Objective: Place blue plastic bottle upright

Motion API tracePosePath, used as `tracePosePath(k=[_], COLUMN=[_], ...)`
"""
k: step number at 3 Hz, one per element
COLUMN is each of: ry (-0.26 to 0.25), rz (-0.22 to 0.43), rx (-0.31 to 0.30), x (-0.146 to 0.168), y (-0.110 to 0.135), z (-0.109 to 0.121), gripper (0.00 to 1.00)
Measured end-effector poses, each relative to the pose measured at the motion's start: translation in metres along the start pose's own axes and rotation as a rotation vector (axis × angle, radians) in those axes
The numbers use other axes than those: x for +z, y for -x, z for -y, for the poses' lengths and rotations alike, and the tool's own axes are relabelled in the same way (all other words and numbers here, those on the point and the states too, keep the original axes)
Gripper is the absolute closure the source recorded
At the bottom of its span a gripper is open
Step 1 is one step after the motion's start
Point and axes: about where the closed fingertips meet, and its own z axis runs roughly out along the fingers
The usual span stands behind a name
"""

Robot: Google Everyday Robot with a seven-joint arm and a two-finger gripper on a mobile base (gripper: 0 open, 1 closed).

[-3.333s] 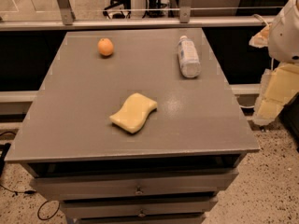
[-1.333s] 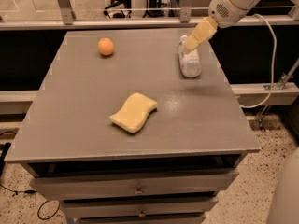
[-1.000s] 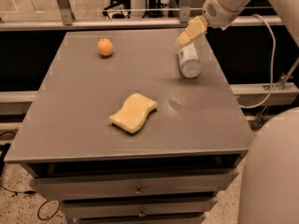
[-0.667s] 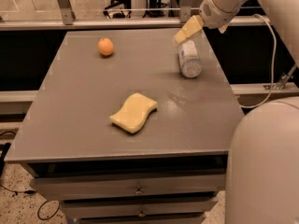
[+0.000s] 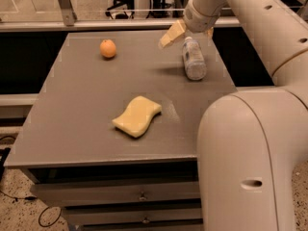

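The blue plastic bottle (image 5: 194,59) lies on its side at the back right of the grey table (image 5: 86,105), its cap end pointing to the far edge. My gripper (image 5: 187,37) hangs over that far cap end, reaching in from the upper right. It is open: one pale yellow finger (image 5: 172,34) sticks out to the left of the bottle, and the other shows only partly on the bottle's right side. The gripper holds nothing. The bottle's cap is visible just below the gripper.
An orange fruit (image 5: 108,48) sits at the back left of the table. A yellow sponge (image 5: 137,116) lies near the middle front. My arm's large white body (image 5: 240,158) fills the right foreground. Drawers (image 5: 140,196) are below the table's front edge.
My arm has come in from the right and moved left over the table; the gripper now hangs at the bottle's cap end. The bottle, orange and sponge have not moved.
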Motion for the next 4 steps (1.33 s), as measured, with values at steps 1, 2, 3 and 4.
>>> tracePosePath(k=[1,2,3,4], ry=[-0.016,-0.050,-0.088,-0.122], rz=[-0.035,-0.065,-0.082,-0.084], rx=[0.009,0.049,0.096,0.108], x=[0.015,0.025,0.031,0.030], y=[0.006,0.005,0.002,0.002], z=[-0.006,0.004,0.017,0.026], gripper=[0.00,0.03,0.27,0.52])
